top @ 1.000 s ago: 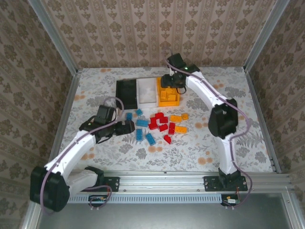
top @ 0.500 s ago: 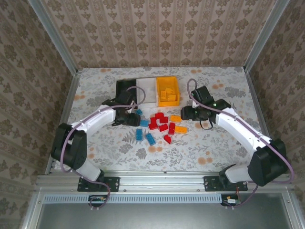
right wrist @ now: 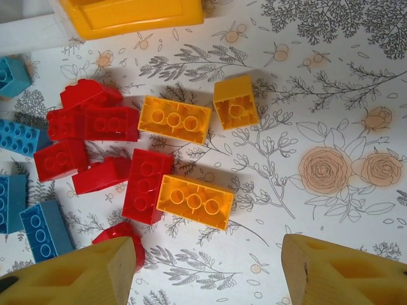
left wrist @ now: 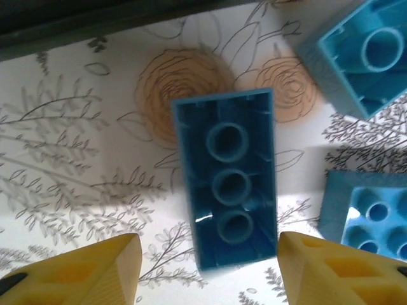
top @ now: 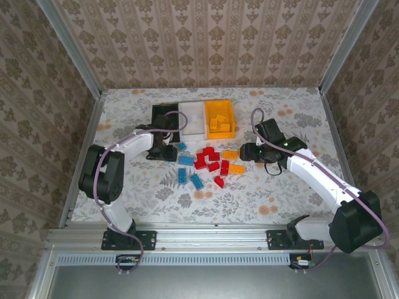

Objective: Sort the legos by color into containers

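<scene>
The left gripper (left wrist: 210, 254) points down at the floral table cover (top: 280, 199), just in front of the black rectangular plastic bin (top: 155, 122). Its yellow fingertips (left wrist: 76, 270) stand apart, one on each side of a blue rectangular plastic brick (left wrist: 226, 171). This brick lies on the cover with its hollow underside up. A gap shows between the brick and the left fingertip, so the jaws are open and the brick is not clamped. Two further blue bricks (left wrist: 359, 57) lie just to its right.

The right gripper (right wrist: 206, 257) hovers at the right edge of the brick pile, jaws spread wide with nothing between them. Ahead of it lie three orange-yellow plastic bricks (right wrist: 194, 201), with the red plastic bricks (right wrist: 147, 184) just to their left, some touching.

The white plastic bin (top: 192, 118) stands between the black bin and the orange-yellow plastic bin (top: 233, 118), all three in a row. The orange-yellow bin holds orange-yellow bricks.
</scene>
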Motion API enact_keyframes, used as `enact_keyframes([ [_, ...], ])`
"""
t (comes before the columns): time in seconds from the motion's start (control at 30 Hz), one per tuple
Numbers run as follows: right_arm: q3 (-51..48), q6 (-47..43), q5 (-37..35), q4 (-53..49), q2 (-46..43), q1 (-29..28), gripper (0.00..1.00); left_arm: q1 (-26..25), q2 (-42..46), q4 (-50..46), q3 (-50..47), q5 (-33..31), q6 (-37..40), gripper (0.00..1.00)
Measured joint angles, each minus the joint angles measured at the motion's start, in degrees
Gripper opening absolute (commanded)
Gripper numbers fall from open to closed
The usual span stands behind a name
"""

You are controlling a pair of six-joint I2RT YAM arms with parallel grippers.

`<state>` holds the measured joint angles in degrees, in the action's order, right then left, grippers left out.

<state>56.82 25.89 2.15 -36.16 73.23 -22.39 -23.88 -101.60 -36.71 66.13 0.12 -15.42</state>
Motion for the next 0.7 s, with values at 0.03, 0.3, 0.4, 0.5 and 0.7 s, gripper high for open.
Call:
enact_keyframes([
  [0.03,0.00,0.09,0.07,0.11,0.04,0.00,0.63,-0.07,-0.63,0.26,0.33,0.07,0.13,0.55],
  [0.3,0.00,1.40,1.53,0.44,1.38,0.00,0.63,-0.07,-4.44,1.49,0.87,-0.15,0.94,0.40],
  [0.4,0.00,1.57,1.62,0.46,1.40,0.00,0.63,-0.02,-4.46,1.64,1.03,-0.02,1.31,0.30],
  [0.5,0.00,1.60,1.73,0.46,1.40,0.00,0.63,-0.02,-4.46,1.90,1.03,0.09,1.57,0.27],
  [0.7,0.00,2.01,1.77,0.46,1.40,0.00,0.63,-0.02,-4.42,2.23,1.03,0.37,1.79,0.19],
])
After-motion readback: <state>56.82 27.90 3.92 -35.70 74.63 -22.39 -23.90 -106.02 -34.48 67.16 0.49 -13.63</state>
